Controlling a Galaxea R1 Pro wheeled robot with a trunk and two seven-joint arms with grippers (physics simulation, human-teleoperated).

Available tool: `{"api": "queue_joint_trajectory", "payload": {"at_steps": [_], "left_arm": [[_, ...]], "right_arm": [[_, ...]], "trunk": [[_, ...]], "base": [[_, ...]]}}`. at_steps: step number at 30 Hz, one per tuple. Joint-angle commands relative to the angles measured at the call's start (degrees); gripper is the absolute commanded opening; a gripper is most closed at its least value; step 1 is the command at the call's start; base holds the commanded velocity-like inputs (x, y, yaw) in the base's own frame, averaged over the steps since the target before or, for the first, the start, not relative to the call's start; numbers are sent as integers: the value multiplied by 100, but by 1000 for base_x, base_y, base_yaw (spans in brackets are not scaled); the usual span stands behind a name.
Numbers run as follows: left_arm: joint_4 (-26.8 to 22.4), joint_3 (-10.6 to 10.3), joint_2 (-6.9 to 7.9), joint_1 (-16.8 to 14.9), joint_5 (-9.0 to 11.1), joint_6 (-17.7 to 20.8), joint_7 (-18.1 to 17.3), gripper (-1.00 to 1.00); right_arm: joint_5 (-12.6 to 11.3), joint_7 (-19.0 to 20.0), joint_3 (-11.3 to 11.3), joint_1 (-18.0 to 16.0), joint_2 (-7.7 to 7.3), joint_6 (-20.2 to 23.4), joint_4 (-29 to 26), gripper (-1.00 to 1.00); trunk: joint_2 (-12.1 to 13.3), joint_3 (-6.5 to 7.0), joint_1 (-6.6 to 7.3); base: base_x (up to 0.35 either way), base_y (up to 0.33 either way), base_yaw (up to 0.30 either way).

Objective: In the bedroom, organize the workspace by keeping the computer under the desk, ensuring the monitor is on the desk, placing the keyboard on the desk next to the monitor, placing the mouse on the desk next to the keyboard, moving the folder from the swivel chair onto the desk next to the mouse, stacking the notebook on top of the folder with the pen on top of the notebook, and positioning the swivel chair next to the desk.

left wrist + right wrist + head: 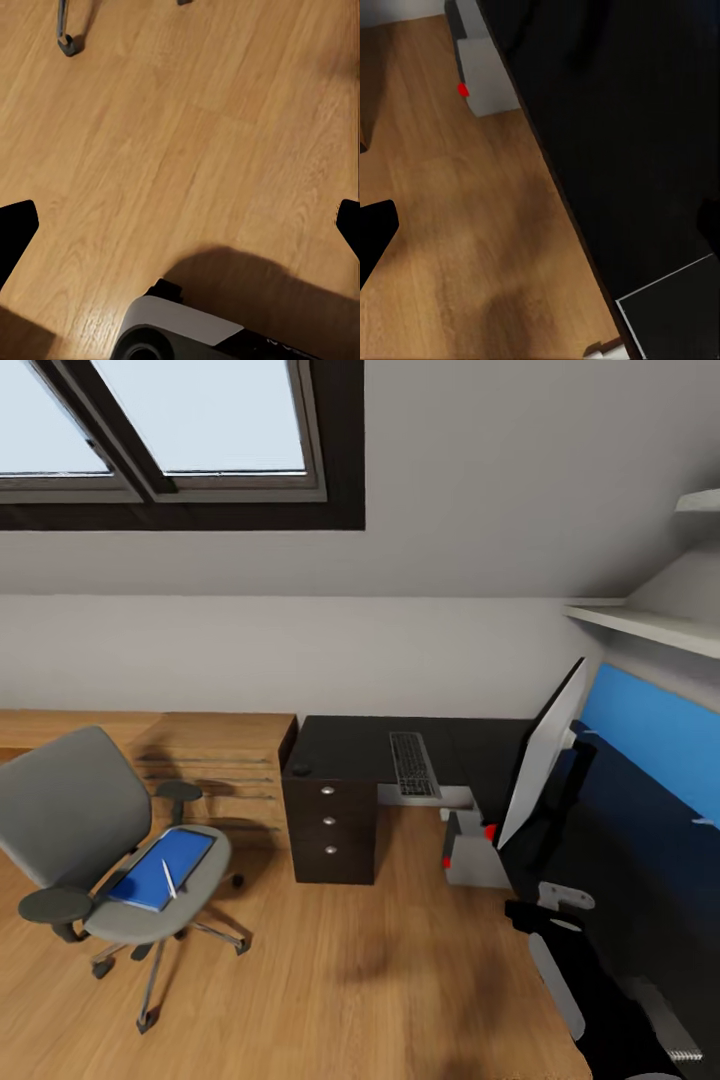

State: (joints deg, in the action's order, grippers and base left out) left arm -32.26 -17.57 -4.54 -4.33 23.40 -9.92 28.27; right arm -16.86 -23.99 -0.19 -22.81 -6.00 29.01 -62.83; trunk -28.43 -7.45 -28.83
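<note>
Glossy black desk (pixel 350 745); flat blue folder (pixel 162 868) on grey chair (pixel 70 810).

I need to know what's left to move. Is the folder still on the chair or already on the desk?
On the chair: the blue folder lies flat on the swivel chair seat.
</note>
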Motion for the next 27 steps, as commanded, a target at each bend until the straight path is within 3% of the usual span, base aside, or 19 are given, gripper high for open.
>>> {"api": "queue_joint_trajectory", "payload": {"at_steps": [1, 5, 6, 9, 17, 20, 22, 27], "left_arm": [[4, -44, 7, -6, 60, -37, 38, 100], [7, -45, 7, -6, 60, -37, 38, 100], [7, -45, 6, -6, 60, -37, 38, 100], [8, -45, 6, -6, 60, -37, 38, 100], [8, -45, 5, -6, 60, -37, 38, 100], [9, -45, 5, -6, 60, -37, 38, 100], [9, -45, 5, -6, 60, -37, 38, 100], [9, -45, 5, -6, 60, -37, 38, 100]], "right_arm": [[9, -41, 23, -4, -1, 17, -6, 100], [134, -19, 131, -4, 1, 17, 29, 100], [200, 62, 300, -4, 1, 12, 150, 100], [243, 171, 387, -4, 0, 10, 229, 100], [460, 791, 439, -4, -169, -18, 301, 100], [546, 1121, 444, -4, -286, -202, 311, 100], [661, 1460, 429, -4, -445, -707, 358, 100], [722, 1620, 419, -6, -548, -1119, 586, 100]], "trunk": [[-10, -7, -3], [-10, 10, -3], [-10, 15, -3], [-10, 27, -3], [-10, 55, -3], [-10, 59, -3], [-10, 60, -3], [-10, 60, -3]], "base": [[0, 0, -260], [0, 0, -262], [0, 0, -265], [0, 0, -265], [0, 0, -259], [0, 0, -113], [0, 0, -43], [0, 0, -14]]}}
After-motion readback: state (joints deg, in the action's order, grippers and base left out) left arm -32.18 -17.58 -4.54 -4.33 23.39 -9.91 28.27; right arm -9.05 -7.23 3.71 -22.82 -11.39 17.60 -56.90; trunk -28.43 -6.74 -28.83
